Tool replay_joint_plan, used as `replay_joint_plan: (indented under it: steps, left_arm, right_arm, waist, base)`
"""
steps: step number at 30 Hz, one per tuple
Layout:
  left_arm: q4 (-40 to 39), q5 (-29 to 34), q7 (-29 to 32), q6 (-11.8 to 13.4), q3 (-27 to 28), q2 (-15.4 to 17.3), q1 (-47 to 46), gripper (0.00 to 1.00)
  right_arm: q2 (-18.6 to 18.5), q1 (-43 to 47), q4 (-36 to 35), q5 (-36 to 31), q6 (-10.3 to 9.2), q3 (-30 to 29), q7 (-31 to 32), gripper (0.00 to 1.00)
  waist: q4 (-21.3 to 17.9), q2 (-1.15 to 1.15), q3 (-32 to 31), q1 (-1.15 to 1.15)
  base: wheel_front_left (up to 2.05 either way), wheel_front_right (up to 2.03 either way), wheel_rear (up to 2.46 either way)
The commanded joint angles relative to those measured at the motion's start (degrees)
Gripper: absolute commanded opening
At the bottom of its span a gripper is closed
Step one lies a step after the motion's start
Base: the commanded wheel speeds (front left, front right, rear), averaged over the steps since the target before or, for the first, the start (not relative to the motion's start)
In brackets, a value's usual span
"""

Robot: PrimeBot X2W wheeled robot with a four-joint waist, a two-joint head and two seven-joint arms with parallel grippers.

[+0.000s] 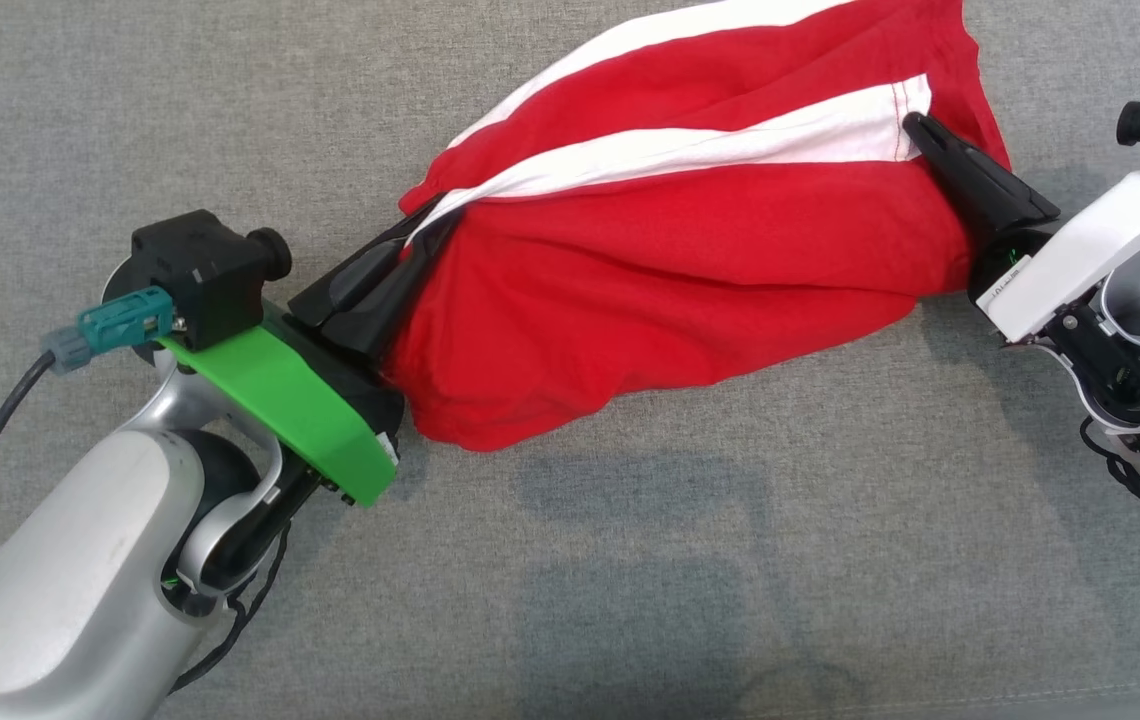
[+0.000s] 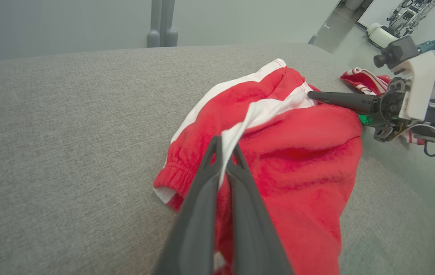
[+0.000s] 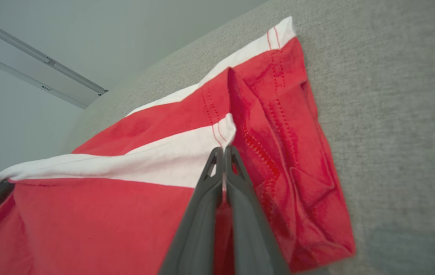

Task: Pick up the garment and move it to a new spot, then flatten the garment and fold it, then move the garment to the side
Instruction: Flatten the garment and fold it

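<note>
Nearest the robot, the left gripper (image 1: 425,220) is clamping shut on the red garment (image 1: 650,270) beside its gathered elastic edge, its fingers pinching the white stripe. The garment is lying bunched across the grey fabric surface (image 1: 180,120) between the two arms, its white stripe running from one gripper to the other. Farther out, the right gripper (image 1: 915,128) is pinching the stitched hem corner, jaws closed on the cloth. Beyond it, another red-and-white cloth (image 2: 364,81) is lying on the same surface.

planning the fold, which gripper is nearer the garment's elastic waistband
Left. The left gripper pinches the white stripe by the waistband; the right gripper pinches it at the far hem.
</note>
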Motion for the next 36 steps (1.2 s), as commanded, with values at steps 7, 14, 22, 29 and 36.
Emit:
replay_joint_plan:
  steps: [7, 14, 22, 29, 36]
  left_arm:
    - [-0.09, -0.01, -0.35, 0.23, -0.07, 0.17, -0.28, 0.0]
    - [0.19, -0.43, 0.41, 0.24, 0.53, 0.06, -2.74, 0.0]
    - [4.03, -0.56, 1.98, -0.5, -0.17, -2.0, -8.54, 0.0]
    - [11.05, -0.83, 2.81, -1.42, -1.74, -4.35, -14.76, 0.0]
    - [21.41, -0.96, 3.98, -1.99, -4.94, -6.9, -19.46, 0.5]
  right_arm:
    - [-0.75, 0.51, 0.14, 0.3, 0.01, -0.04, -1.17, 0.0]
    - [-0.22, -2.06, 0.97, 0.29, 0.01, -1.38, -2.48, 0.0]
    - [2.24, -7.57, 5.22, -1.94, 0.01, -2.95, -5.0, 0.0]
    - [5.23, -14.0, 12.42, -5.79, 0.01, -3.06, -5.73, 0.0]
    - [10.01, -19.92, 22.67, -11.1, 0.01, -1.3, -3.84, 0.98]
  waist:
    - [-0.01, 0.0, -0.13, 0.0]
    - [0.06, 0.0, 0.3, 0.0]
    - [0.13, 0.0, 0.77, 0.0]
    - [0.0, 0.0, 1.81, 0.0]
    - [0.16, 0.0, 1.48, 0.0]
  base:
    - [0.0, 0.0, 0.0]
    - [0.0, 0.0, 0.0]
    - [0.0, 0.0, 0.0]
    - [0.0, 0.0, 0.0]
    - [0.0, 0.0, 0.0]
